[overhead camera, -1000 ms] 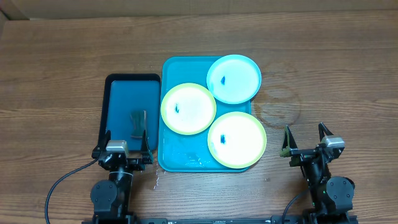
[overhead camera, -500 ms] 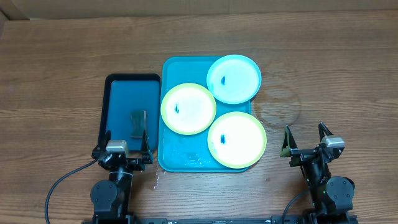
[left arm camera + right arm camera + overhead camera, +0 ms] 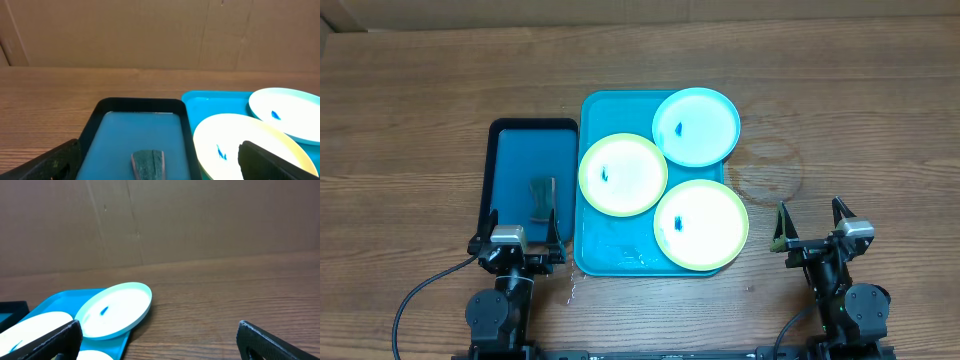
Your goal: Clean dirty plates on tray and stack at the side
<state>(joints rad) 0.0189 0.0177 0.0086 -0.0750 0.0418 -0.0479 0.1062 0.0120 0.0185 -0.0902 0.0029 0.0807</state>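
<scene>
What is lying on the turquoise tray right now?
Three plates lie on the tray: a light blue plate, a left yellow-green plate and a front yellow-green plate. What lies under them is covered.

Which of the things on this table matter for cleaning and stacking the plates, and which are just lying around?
For the job: turquoise tray; light blue plate; left yellow-green plate; near yellow-green plate; small grey pad, probably the wiper.
Just lying about: dark blue tray under the pad; faint ring mark on the table.
</scene>
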